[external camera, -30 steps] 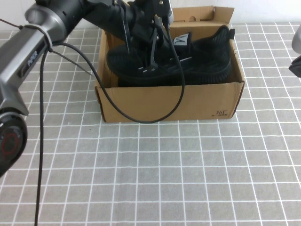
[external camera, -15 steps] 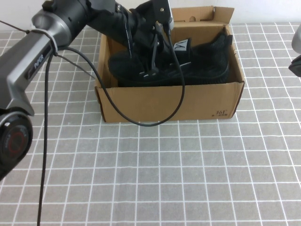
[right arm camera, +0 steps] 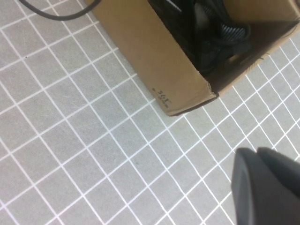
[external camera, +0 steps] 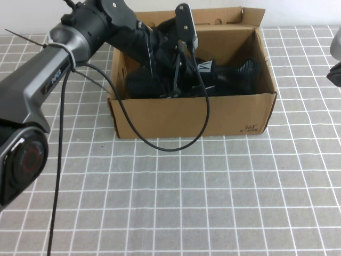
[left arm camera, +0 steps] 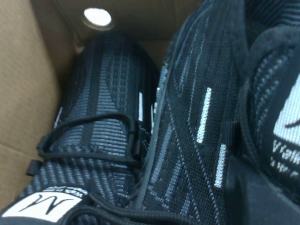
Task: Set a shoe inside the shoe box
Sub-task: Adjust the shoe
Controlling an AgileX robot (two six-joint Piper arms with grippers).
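Observation:
The brown cardboard shoe box [external camera: 192, 114] stands open at the back of the table. The shoe [external camera: 226, 74], a black knit sneaker with a white tongue tag, lies low inside it. Short white dashes mark the shoe's [left arm camera: 206, 117] side in the left wrist view. My left gripper [external camera: 178, 72] reaches down into the box and is shut on the shoe near its tongue; one dark finger [left arm camera: 255, 192] rests against the knit. My right gripper [right arm camera: 257, 152] hangs shut and empty above the tiles, off the box's right front corner.
A second black sneaker [left arm camera: 101, 122] lies beside the shoe inside the box. The left arm's black cable [external camera: 205, 114] loops over the box's front wall. The box lid flap [external camera: 224, 16] stands up at the back. Grey tiled table [external camera: 176, 197] spreads in front.
My left gripper has gone down into the box with the shoe. The shoe, earlier riding above the front wall, now sits mostly below the rim. The right arm has not moved.

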